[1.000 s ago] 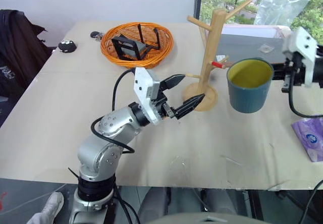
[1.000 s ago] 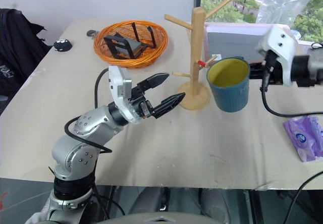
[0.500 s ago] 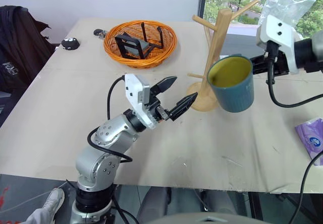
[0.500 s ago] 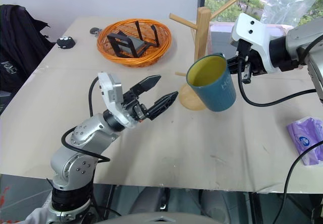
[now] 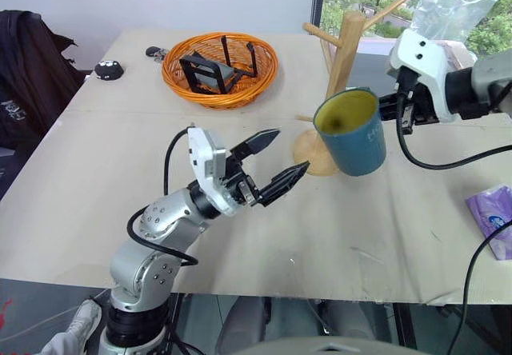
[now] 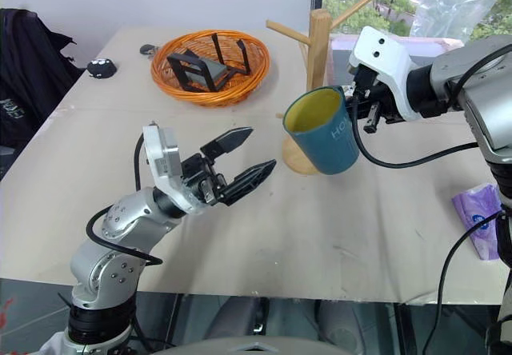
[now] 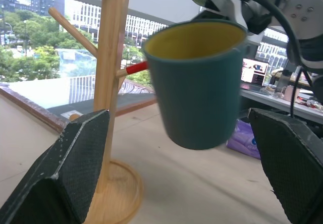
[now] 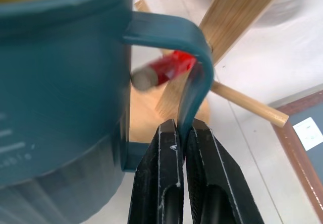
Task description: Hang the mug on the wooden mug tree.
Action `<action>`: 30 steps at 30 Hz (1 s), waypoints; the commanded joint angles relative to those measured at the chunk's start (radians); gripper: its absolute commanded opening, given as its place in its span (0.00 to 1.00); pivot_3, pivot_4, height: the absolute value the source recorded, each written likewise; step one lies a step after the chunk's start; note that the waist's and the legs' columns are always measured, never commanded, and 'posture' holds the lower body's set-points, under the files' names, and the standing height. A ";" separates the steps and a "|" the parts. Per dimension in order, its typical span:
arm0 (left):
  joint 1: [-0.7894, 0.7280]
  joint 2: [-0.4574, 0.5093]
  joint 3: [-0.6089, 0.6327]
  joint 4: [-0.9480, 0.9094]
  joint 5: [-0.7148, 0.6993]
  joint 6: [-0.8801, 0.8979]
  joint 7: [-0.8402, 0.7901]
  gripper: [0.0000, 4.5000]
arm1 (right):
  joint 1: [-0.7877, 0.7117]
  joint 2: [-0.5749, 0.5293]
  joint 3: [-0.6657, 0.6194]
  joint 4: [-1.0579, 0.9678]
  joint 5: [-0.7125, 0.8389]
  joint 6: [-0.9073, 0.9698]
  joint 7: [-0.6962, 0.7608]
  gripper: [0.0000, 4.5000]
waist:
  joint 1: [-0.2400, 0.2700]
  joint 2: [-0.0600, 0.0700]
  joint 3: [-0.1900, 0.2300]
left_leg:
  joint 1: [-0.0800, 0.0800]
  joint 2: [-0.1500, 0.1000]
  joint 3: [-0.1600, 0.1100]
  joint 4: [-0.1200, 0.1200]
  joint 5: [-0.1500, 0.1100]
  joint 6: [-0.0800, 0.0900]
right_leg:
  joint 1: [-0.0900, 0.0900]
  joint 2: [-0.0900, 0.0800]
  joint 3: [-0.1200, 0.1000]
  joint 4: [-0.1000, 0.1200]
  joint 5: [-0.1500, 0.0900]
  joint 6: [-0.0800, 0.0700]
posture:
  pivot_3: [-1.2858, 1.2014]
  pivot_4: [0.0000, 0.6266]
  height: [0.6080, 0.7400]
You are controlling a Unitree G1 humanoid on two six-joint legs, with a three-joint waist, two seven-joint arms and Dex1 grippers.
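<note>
mug [image 5: 350, 132] now nearer mug tree [image 5: 337, 59]

We see the mug [image 5: 350, 132] hanging in the air right in front of the wooden mug tree [image 5: 337, 71], hiding its lower post; from the right wrist view, the red-tipped peg [image 8: 162, 69] sits just behind the handle loop. The tree's upper pegs stand free above the mug's rim. Our left hand [image 5: 276, 162] hovers with fingers spread over bare table [image 5: 96, 203], with open room between it and the mug. The orange basket [image 5: 219, 69] sits at the back, left of centre; a purple packet [image 5: 494, 221] lies at the right edge.
</note>
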 commanded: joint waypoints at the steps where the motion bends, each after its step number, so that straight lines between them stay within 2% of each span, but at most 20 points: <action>1: -0.003 0.013 0.021 -0.008 -0.020 -0.027 -0.014 1.00 | -0.032 -0.003 -0.016 -0.016 -0.006 0.002 -0.017 0.13 | 0.001 0.000 0.000 | 0.000 0.000 0.000 0.000 0.000 0.000 | 0.000 0.000 0.000 0.000 0.000 0.000 | 0.52 0.24 0.98; 2: -0.004 0.015 0.021 -0.007 -0.022 -0.028 -0.014 1.00 | -0.033 -0.003 -0.016 -0.013 -0.007 -0.003 -0.018 0.19 | 0.000 0.000 0.000 | 0.000 0.000 0.000 0.000 0.000 0.000 | 0.000 0.000 0.000 0.000 0.000 0.000 | 0.52 0.24 0.98; 3: -0.005 0.016 0.020 -0.006 -0.023 -0.028 -0.012 1.00 | -0.035 0.000 -0.018 -0.007 -0.009 -0.007 -0.023 0.32 | -0.001 0.000 0.000 | 0.000 0.000 0.000 0.000 0.000 0.000 | 0.000 0.000 0.000 0.000 0.000 0.000 | 0.52 0.24 0.98; 7: -0.006 0.019 0.019 -0.007 -0.025 -0.028 -0.008 1.00 | -0.045 0.002 -0.034 0.006 -0.004 0.000 -0.036 0.70 | -0.002 0.000 0.000 | 0.000 0.000 0.000 0.000 0.000 0.000 | 0.000 0.000 0.000 0.000 0.000 0.000 | 0.52 0.24 0.98; 9: -0.007 0.021 0.020 -0.008 -0.027 -0.026 -0.005 1.00 | -0.047 -0.007 -0.053 0.010 0.009 0.014 -0.035 0.93 | -0.001 0.000 0.000 | 0.000 0.000 0.000 0.000 0.000 0.000 | 0.000 0.000 0.000 0.000 0.000 0.000 | 0.52 0.24 0.98; 10: -0.006 0.023 0.020 -0.008 -0.027 -0.024 -0.003 1.00 | -0.045 -0.013 -0.066 0.011 0.018 0.025 -0.036 0.98 | -0.001 0.000 0.000 | 0.000 0.000 0.000 0.000 0.000 0.000 | 0.000 0.000 0.000 0.000 0.000 0.000 | 0.52 0.24 0.98; 15: 0.003 0.050 0.035 -0.011 -0.028 -0.005 0.012 1.00 | 0.040 -0.086 -0.199 -0.035 0.124 0.112 -0.004 0.98 | 0.005 0.000 0.000 | 0.000 0.000 -0.001 0.000 0.000 0.000 | 0.000 0.000 -0.001 0.000 0.000 0.000 | 0.52 0.24 0.98; 17: 0.014 0.069 0.039 -0.010 -0.018 0.010 0.031 1.00 | 0.148 -0.109 -0.300 -0.099 0.197 0.143 0.016 0.98 | 0.009 -0.001 -0.001 | 0.000 0.000 -0.001 -0.001 0.000 0.000 | 0.000 0.000 -0.001 -0.001 0.000 0.000 | 0.52 0.24 0.98; 20: 0.063 0.104 0.026 -0.006 0.033 0.016 0.045 1.00 | 0.385 -0.061 -0.520 -0.215 0.306 0.164 0.003 0.98 | 0.010 -0.003 -0.002 | -0.001 0.000 -0.002 -0.001 -0.001 0.001 | 0.001 0.000 -0.002 -0.001 0.000 0.000 | 0.52 0.24 0.98; 22: 0.116 0.129 0.016 -0.002 0.079 0.002 0.041 1.00 | 0.574 0.008 -0.649 -0.301 0.353 0.178 -0.039 0.98 | 0.009 -0.002 -0.001 | -0.001 0.000 0.000 -0.001 -0.002 0.004 | 0.000 0.000 0.000 0.000 0.000 0.000 | 0.52 0.24 0.98; 23: 0.149 0.141 0.011 0.004 0.105 -0.004 0.040 1.00 | 0.715 0.064 -0.707 -0.359 0.356 0.144 -0.061 0.98 | 0.010 -0.002 -0.002 | -0.001 0.000 0.000 -0.001 -0.002 0.004 | 0.001 0.000 -0.001 0.000 0.000 0.000 | 0.52 0.24 0.98; 25: 0.216 0.165 0.012 0.016 0.136 -0.013 0.025 1.00 | 0.992 0.231 -0.787 -0.434 0.338 0.007 -0.105 0.98 | 0.018 -0.004 -0.004 | 0.000 0.000 -0.001 0.000 -0.003 0.005 | 0.001 0.001 -0.001 0.001 0.000 0.000 | 0.52 0.24 0.98; 27: 0.268 0.178 0.015 0.036 0.154 -0.022 0.012 1.00 | 1.177 0.341 -0.787 -0.451 0.301 -0.149 -0.112 0.98 | 0.027 -0.003 -0.004 | 0.001 0.001 -0.002 -0.001 -0.003 0.005 | 0.002 0.003 -0.003 0.001 0.000 -0.001 | 0.52 0.24 0.98; 30: 0.332 0.207 -0.007 0.077 0.239 -0.069 -0.004 1.00 | 1.344 0.469 -0.697 -0.357 0.161 -0.482 -0.127 0.98 | 0.018 0.004 -0.003 | 0.003 0.000 0.001 0.000 -0.003 0.005 | 0.002 0.002 0.001 0.002 0.000 0.000 | 0.52 0.24 0.98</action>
